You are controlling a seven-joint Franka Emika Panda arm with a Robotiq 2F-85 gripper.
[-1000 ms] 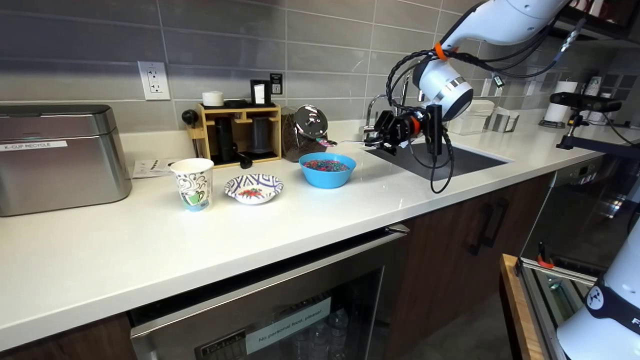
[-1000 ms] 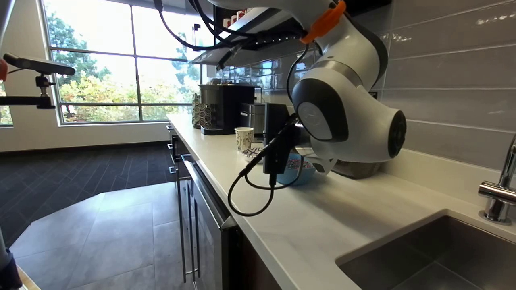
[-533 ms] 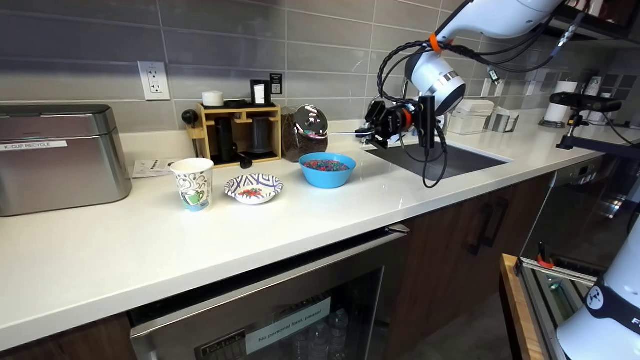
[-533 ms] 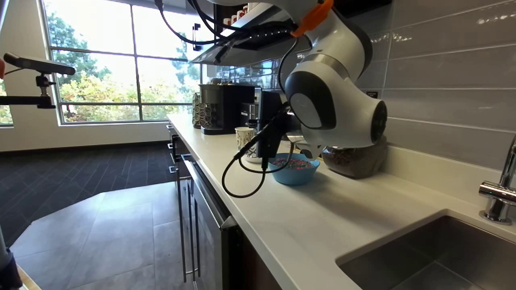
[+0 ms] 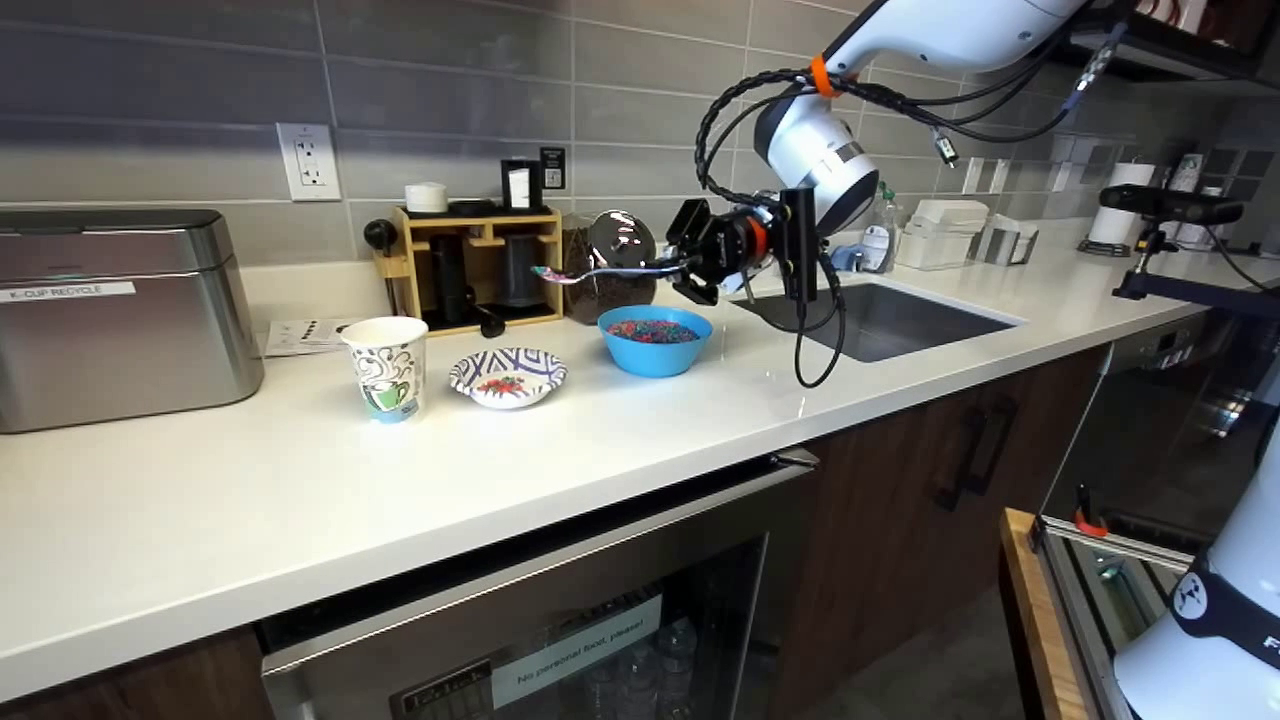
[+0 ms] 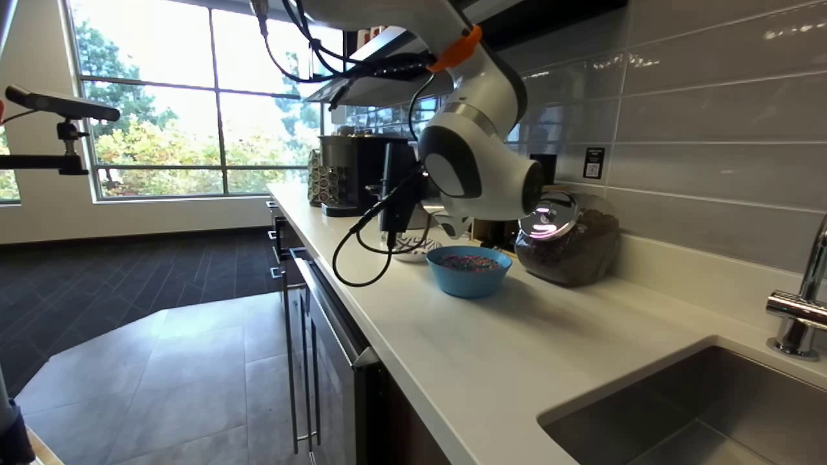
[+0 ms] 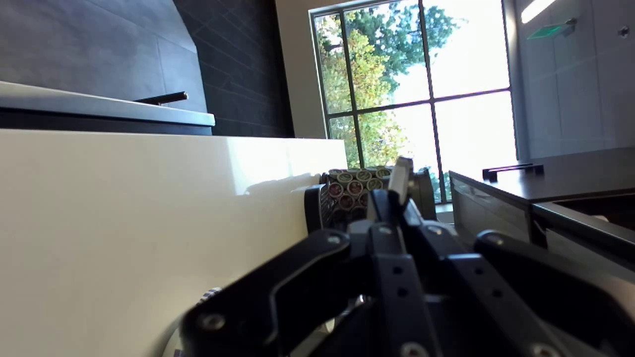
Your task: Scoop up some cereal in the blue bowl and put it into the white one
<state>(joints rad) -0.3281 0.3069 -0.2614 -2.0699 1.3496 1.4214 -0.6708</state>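
My gripper (image 5: 690, 262) is shut on a silver spoon (image 5: 630, 272), held roughly level above the counter. The spoon's head carries pink and blue cereal (image 5: 553, 273) and is between the two bowls, nearer above the white one's right side. The blue bowl (image 5: 655, 357) is filled with coloured cereal and stands below the spoon handle; it also shows in an exterior view (image 6: 468, 282). The white patterned bowl (image 5: 530, 372) holds a little red cereal; its edge shows in the wrist view (image 7: 174, 342). In the wrist view my fingertips (image 7: 399, 210) close around a pale piece, seemingly the spoon handle.
A patterned paper cup (image 5: 388, 370) stands left of the white bowl. A glass jar (image 5: 605, 285) and a wooden organizer (image 5: 480, 320) stand behind the bowls. A steel box (image 5: 120, 330) is at far left. The sink (image 5: 890, 325) lies to the right.
In an exterior view the arm and the loaded spoon have moved left, from above the blue bowl's area toward the white bowl. The bowls have not moved.
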